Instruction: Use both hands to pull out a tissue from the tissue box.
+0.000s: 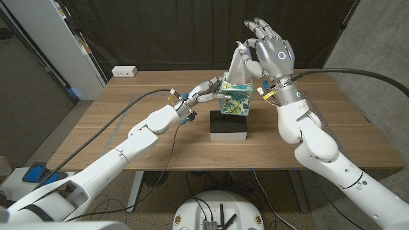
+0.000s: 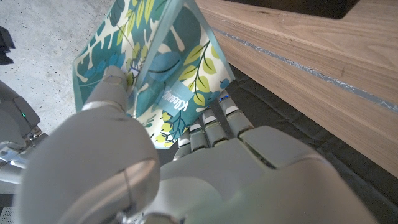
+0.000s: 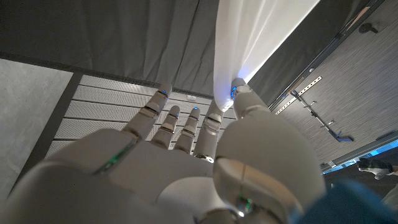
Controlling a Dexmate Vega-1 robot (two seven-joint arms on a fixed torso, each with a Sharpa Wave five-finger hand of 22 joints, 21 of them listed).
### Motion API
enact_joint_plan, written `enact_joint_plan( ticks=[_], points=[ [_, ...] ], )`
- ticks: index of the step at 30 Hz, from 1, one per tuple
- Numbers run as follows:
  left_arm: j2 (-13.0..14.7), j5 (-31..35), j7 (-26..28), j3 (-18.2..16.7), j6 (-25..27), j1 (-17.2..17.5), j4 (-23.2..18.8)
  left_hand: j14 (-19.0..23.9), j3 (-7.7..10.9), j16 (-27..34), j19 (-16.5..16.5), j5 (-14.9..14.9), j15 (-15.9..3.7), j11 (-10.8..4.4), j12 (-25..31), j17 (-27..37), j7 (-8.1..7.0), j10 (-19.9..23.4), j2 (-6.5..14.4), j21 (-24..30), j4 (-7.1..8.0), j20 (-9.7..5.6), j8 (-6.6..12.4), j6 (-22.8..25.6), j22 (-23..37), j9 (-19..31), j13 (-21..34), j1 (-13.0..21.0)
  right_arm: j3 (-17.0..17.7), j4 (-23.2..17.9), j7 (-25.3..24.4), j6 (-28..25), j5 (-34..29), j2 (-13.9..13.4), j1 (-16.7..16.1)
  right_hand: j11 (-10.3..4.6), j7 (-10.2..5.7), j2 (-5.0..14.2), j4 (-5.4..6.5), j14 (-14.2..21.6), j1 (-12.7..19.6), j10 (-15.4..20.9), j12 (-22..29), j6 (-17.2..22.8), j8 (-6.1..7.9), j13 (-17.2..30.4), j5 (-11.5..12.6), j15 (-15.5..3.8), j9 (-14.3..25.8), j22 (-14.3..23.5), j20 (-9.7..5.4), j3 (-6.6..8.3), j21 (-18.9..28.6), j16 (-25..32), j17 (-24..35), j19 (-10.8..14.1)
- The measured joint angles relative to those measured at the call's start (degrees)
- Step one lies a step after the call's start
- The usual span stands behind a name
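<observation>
Tissue box (image 1: 234,101) printed with teal, green and yellow leaf pattern on white; tissue (image 1: 239,62) plain white; block (image 1: 229,126) beneath the box black; tabletop (image 1: 345,128) brown wood grain; both hands, left hand (image 1: 206,89) and right hand (image 1: 271,51), grey and white.

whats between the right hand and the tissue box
A white tissue stretches from the tissue box top up to the right hand, which pinches it; the head view shows this.

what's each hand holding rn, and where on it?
Right hand pinches the white tissue by its upper part, between thumb and a finger. Left hand grips the tissue box by its side, holding it in the air, clear of the black block.
</observation>
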Motion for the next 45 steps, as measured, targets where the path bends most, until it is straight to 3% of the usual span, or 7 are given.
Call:
enact_joint_plan(
  ticks=[10, 11, 26, 45],
  points=[
    [0.0, 0.0, 0.0, 0.0, 0.0, 0.0, -0.2, 0.0, -0.01, 0.0, -0.3, 0.0, 0.0, 0.0, 0.0, 0.0, -0.01, 0.0, -0.2, 0.0, 0.0, -0.3, -0.08, 0.0, 0.0, 0.0, 0.3, 0.2, 0.0, 0.4, -4.7, 1.0, 0.9, 0.3, 0.3, -0.11, 0.0, 0.3, -0.03, 0.6, 0.3, 0.7, 0.0, 0.0, 0.01, 0.0, 0.0, -0.21, -0.1, 0.0, -0.21, -0.43, 0.3, 0.4, 0.3, 0.2],
    [0.0, 0.1, 0.2, 0.0, 0.3, 0.0, -0.2, 0.0, -0.01, 0.0, -0.3, 0.0, 0.0, 0.0, 0.0, 0.0, 0.0, 0.0, -0.2, 0.0, -0.01, -0.3, -0.07, 0.0, 0.0, 0.0, 0.3, 0.2, 0.0, 2.1, -5.0, 1.0, 1.0, 1.3, 1.3, -0.12, 0.0, 0.3, -0.03, 0.6, 0.3, 0.7, 0.0, 0.0, 0.14, 0.0, 0.0, -0.22, -0.1, 0.0, -0.25, -0.43, 0.3, 0.4, 0.3, 0.3],
    [0.0, 0.1, 0.2, 0.1, 0.7, -0.1, -0.1, 0.0, -0.01, 0.0, -0.3, -0.2, 0.0, 0.0, 0.0, 0.0, 0.0, 0.0, -0.3, 0.0, -0.01, -0.3, 0.41, 0.0, 0.0, 0.0, 0.3, 0.3, -1.0, 5.2, -10.3, 1.8, 2.7, 3.6, 4.3, -0.2, -0.31, 0.31, 0.27, 1.0, 0.3, 1.6, 0.0, -0.3, 0.58, 0.3, 0.0, -0.23, -0.3, 0.0, 0.01, -1.08, 0.5, 1.3, 0.9, 0.8],
    [0.3, -0.5, -0.2, -0.2, 0.8, -0.4, 0.5, 0.0, -0.09, 0.0, -0.3, -0.2, 0.0, 0.0, 0.0, 0.0, 0.02, 0.0, -0.1, 0.0, -0.08, -0.3, 0.36, 0.0, 0.0, 0.0, 0.3, 0.1, -2.7, 10.2, -17.8, 2.5, 5.4, 6.8, 8.2, -0.42, -0.61, 0.6, 0.28, 2.2, 0.6, 2.7, 0.3, -0.6, 1.02, 0.3, 0.0, -0.1, -0.6, 0.3, -0.72, -2.01, 0.7, 2.1, 1.9, 1.6]
  ],
)
